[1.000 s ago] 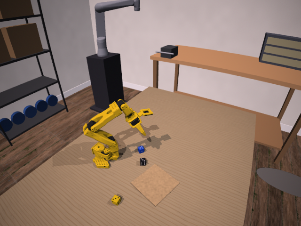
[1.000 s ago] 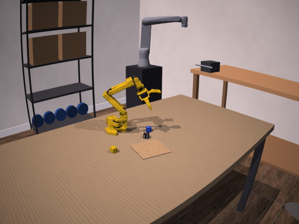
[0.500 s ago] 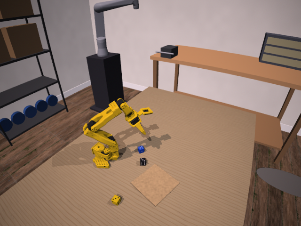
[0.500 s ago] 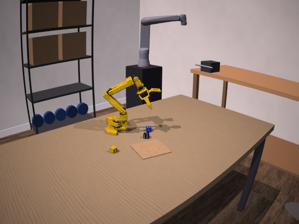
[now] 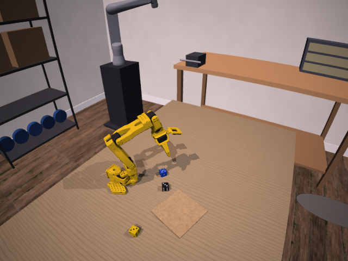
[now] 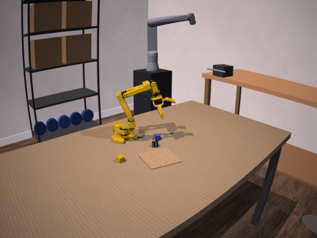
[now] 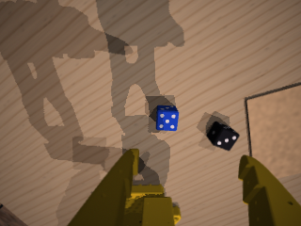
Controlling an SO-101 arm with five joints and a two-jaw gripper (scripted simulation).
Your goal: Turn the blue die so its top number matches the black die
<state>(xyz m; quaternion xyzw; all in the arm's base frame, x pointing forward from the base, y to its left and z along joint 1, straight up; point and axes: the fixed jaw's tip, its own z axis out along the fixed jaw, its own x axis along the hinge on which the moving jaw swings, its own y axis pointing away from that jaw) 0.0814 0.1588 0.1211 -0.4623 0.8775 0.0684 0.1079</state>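
The blue die (image 5: 163, 172) lies on the bare table, apart from the mat (image 5: 179, 212). The black die (image 5: 165, 186) lies just beside it, close to the mat's back corner but off it. In the wrist view the blue die (image 7: 166, 118) shows several white pips on the face towards the camera, and the black die (image 7: 223, 136) shows a few. My gripper (image 5: 171, 143) hangs well above the table, behind the blue die, open and empty. It also shows in the wrist view (image 7: 188, 160), with both dice beyond its fingers.
A yellow die (image 5: 134, 230) lies on the table left of the mat, towards the front. The arm's base (image 5: 120, 175) stands left of the blue die. The mat's edge shows at the right of the wrist view (image 7: 277, 127).
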